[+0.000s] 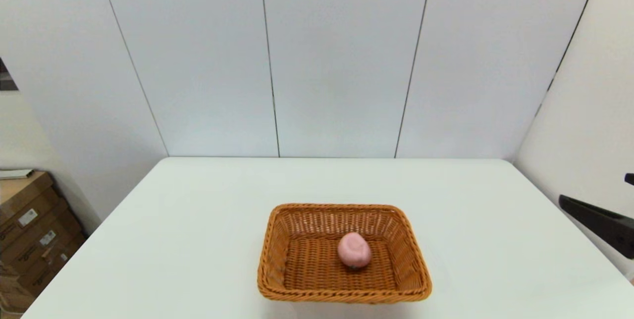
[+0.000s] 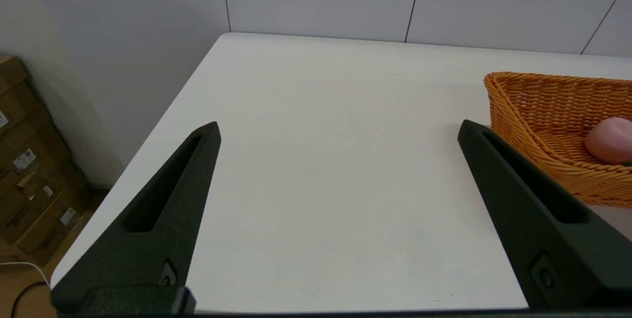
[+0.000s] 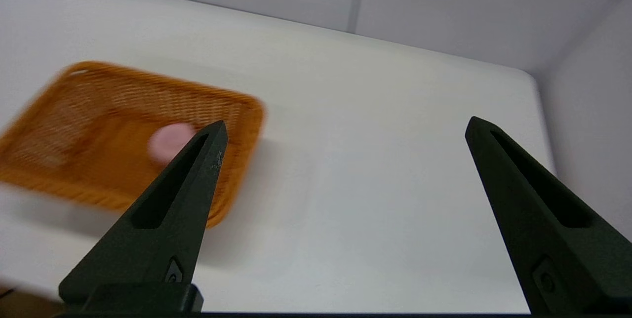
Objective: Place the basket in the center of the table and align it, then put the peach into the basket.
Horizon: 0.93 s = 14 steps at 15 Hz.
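Note:
The orange-brown wicker basket (image 1: 270,259) sits square on the white table (image 1: 188,239), near the middle of its front half. The pink peach (image 1: 354,249) lies inside on the basket's floor, slightly right of its centre. My left gripper (image 2: 338,125) is open and empty, hovering over bare table to the left of the basket (image 2: 513,110), with the peach (image 2: 610,140) showing over the rim. My right gripper (image 3: 345,125) is open and empty, out to the right of the basket (image 3: 74,110) and the peach (image 3: 168,141). One of its fingers (image 1: 594,217) shows at the head view's right edge.
Stacked cardboard boxes (image 1: 29,230) stand on the floor beyond the table's left edge. Grey wall panels close the table's far side and a side wall runs along its right edge. Bare tabletop surrounds the basket on all sides.

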Each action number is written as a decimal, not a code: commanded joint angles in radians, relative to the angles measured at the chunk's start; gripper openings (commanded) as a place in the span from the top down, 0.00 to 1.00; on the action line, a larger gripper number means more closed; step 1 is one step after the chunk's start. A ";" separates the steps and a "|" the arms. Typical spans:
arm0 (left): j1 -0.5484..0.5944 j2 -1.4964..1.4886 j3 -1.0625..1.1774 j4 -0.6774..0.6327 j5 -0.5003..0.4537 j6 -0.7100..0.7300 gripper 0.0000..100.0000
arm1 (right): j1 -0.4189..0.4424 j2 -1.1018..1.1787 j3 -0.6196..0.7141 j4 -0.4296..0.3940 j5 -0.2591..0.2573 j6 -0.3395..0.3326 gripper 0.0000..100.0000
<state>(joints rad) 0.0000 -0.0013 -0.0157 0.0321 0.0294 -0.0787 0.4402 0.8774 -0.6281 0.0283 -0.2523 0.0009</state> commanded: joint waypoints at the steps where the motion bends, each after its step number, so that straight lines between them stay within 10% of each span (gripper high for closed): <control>1: 0.000 0.000 0.000 0.000 0.001 -0.001 0.00 | -0.005 -0.216 0.090 0.016 0.067 -0.022 0.00; 6: 0.000 0.000 0.000 0.000 0.001 -0.001 0.00 | -0.216 -0.345 0.197 0.041 0.035 -0.148 0.00; 14: 0.000 0.000 0.000 -0.001 0.001 -0.001 0.00 | -0.466 -0.635 0.314 0.042 0.087 -0.153 0.00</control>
<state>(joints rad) -0.0004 -0.0013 -0.0149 0.0306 0.0298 -0.0791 0.0123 0.3762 -0.3796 0.0702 -0.2000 -0.1496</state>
